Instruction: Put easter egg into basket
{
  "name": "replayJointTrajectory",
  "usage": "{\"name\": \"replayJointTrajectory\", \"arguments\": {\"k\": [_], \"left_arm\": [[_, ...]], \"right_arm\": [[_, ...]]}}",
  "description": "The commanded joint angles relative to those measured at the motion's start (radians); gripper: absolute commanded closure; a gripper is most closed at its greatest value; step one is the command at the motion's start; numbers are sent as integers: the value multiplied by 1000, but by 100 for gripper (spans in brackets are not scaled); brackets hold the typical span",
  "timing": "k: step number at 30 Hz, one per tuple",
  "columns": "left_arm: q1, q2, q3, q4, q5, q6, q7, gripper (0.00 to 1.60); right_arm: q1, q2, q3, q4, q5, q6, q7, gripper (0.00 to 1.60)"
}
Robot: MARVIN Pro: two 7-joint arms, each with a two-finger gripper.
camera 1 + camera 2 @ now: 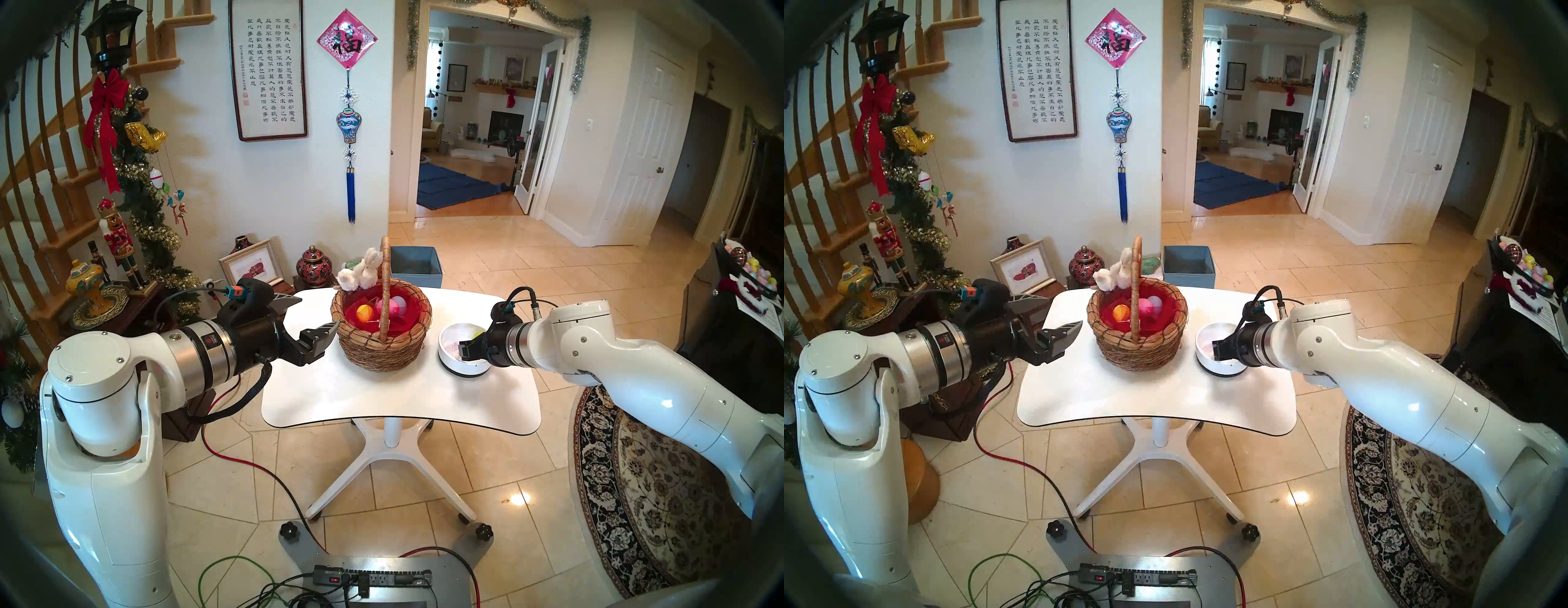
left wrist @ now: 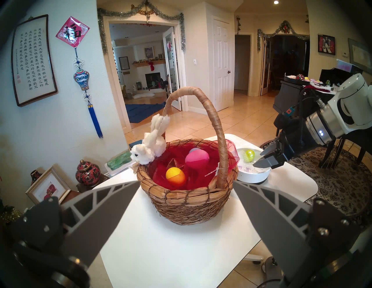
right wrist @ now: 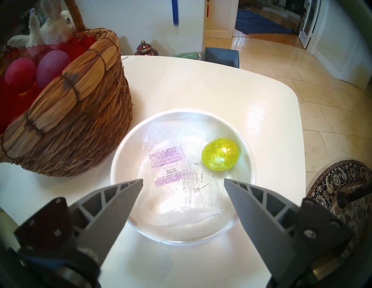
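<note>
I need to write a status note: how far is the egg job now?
Done: three eggs, orange, pink and purple, lie in the basket. In hand: nothing; the right pincer hovers open over the white bowl. Left: grasp the yellow-green glitter egg and carry it over.

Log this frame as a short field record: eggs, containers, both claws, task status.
basket: wicker basket with red lining, plush bunny on rim, mid-table
eggs in basket: orange egg, pink egg, and a lilac egg behind it
egg remaining: glittery yellow-green egg in the white bowl, right of basket
left claw: open, empty, beside the basket, apart from it
right claw: open, empty, over the bowl's near side, egg not between the fingers
surface: white table
status: yellow-green egg not yet grasped
</note>
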Motion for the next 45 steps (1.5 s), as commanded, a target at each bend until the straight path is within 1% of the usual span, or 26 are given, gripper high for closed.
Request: {"name": "replayJointTrajectory", "arguments": {"k": [1, 11, 12, 17, 24, 37, 41, 45], "left_arm": [[-4, 1, 2, -5, 1, -1, 1, 0], [-4, 1, 2, -5, 1, -1, 1, 0], [-4, 1, 2, -5, 1, -1, 1, 0], [-4, 1, 2, -5, 1, -1, 1, 0], [-4, 1, 2, -5, 1, -1, 1, 0], [-4, 1, 2, -5, 1, -1, 1, 0], [-4, 1, 2, -5, 1, -1, 1, 0], [-4, 1, 2, -5, 1, -1, 1, 0]], "right_arm": [[28, -14, 1, 10, -12, 18, -5, 23], [35, -30, -3, 28, -19, 35, -12, 27], [35, -31, -2, 29, -20, 36, -12, 30], [31, -33, -1, 32, -24, 34, -12, 36], [25, -33, -1, 37, -31, 29, -11, 38], [22, -32, -9, 39, -44, 22, -33, 33], [27, -34, -15, 37, -54, 24, -45, 29], [31, -34, -16, 31, -58, 24, -54, 30]]}}
